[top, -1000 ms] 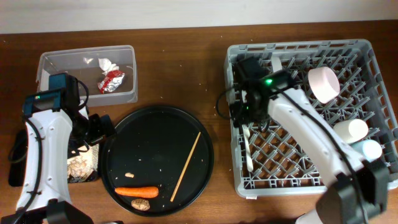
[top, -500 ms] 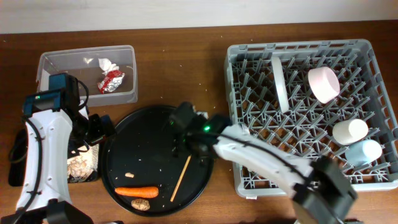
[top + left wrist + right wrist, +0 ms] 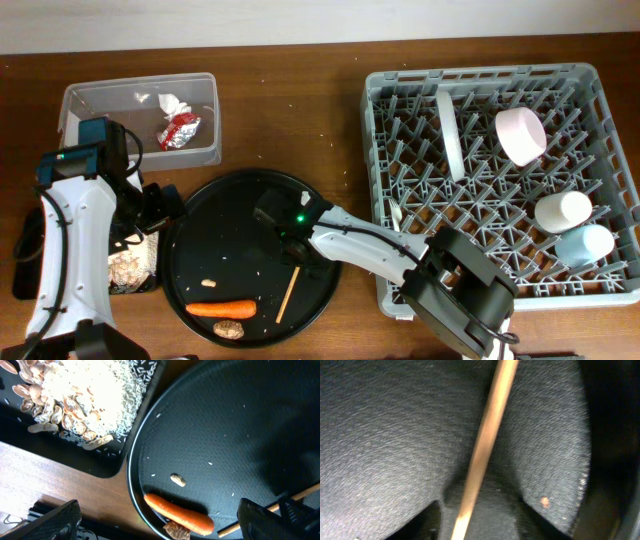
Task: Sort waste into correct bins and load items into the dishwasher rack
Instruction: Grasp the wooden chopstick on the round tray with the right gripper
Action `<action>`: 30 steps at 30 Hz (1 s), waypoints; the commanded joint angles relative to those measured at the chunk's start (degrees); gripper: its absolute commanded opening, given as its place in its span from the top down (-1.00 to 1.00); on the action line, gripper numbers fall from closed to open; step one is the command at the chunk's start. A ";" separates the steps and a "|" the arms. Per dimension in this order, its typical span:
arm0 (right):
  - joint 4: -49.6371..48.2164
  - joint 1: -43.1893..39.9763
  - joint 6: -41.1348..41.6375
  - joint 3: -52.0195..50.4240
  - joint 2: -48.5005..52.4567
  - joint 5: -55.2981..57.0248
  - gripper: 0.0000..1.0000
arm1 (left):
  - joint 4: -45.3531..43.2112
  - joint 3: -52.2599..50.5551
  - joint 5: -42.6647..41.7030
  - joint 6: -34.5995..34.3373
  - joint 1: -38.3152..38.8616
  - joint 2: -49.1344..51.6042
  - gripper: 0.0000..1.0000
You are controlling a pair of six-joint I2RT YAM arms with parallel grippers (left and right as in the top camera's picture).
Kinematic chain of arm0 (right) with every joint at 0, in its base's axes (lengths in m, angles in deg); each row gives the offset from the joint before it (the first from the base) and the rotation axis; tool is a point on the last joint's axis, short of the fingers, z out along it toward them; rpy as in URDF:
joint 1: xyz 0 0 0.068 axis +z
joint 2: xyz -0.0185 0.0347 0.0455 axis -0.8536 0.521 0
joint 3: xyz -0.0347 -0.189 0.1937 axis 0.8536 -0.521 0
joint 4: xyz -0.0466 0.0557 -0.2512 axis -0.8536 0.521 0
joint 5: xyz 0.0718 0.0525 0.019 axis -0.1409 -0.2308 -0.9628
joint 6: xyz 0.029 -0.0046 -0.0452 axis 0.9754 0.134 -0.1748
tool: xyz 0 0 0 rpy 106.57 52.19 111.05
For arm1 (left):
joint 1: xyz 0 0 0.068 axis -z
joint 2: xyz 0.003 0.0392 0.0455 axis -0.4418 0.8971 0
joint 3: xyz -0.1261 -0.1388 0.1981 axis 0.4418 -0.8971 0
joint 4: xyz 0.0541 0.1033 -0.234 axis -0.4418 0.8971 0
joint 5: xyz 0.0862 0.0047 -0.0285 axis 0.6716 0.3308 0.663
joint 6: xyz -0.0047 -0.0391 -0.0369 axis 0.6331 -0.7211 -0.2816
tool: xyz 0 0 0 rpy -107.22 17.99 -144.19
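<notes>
1. four dishes already stand in the rack (image 3: 372, 120): a plate (image 3: 450, 135), a pink bowl (image 3: 520, 135), a white cup (image 3: 562, 210) and a blue cup (image 3: 588, 243). that side of the job looks mostly done.
2. the round black tray (image 3: 250, 195) is where the work is now. by my reading, the step in hand is clearing the waste left on it.
3. of the bins, the clear tub (image 3: 100, 100) holds the wrapper (image 3: 180, 130) and tissue (image 3: 172, 102). the shallow black tray (image 3: 100, 455) holds the food scraps (image 3: 75, 390).
4. the right gripper (image 3: 290, 240) hangs low over the upper end of a wooden stick (image 3: 485, 445). the stick runs up the middle of the wrist view, flat on the tray. the jaws are about half open and closing; i cannot tell whether they touch it.
5. the left gripper (image 3: 160, 510) is spread wide and empty, at the round tray's left edge.
6. the next move probably calls for pinching that thin, flat stick squarely and very low, then lifting it to a bin.
7. the carrot (image 3: 220, 308) and brown lump (image 3: 225, 328), touching at the tray's near edge, are not yet sorted.
</notes>
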 commanded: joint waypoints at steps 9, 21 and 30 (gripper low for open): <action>1.49 0.26 0.42 -0.33 3.15 1.25 0.64 | -0.11 -0.39 -0.59 -0.79 0.20 -0.20 -0.99; 4.09 0.13 -1.31 2.16 0.68 1.09 0.88 | -0.13 -0.39 -0.59 -0.79 0.20 -0.20 -0.99; 21.90 -4.70 -11.87 20.33 -5.01 5.46 0.92 | -0.11 -0.39 -0.59 -0.79 0.20 -0.20 -0.99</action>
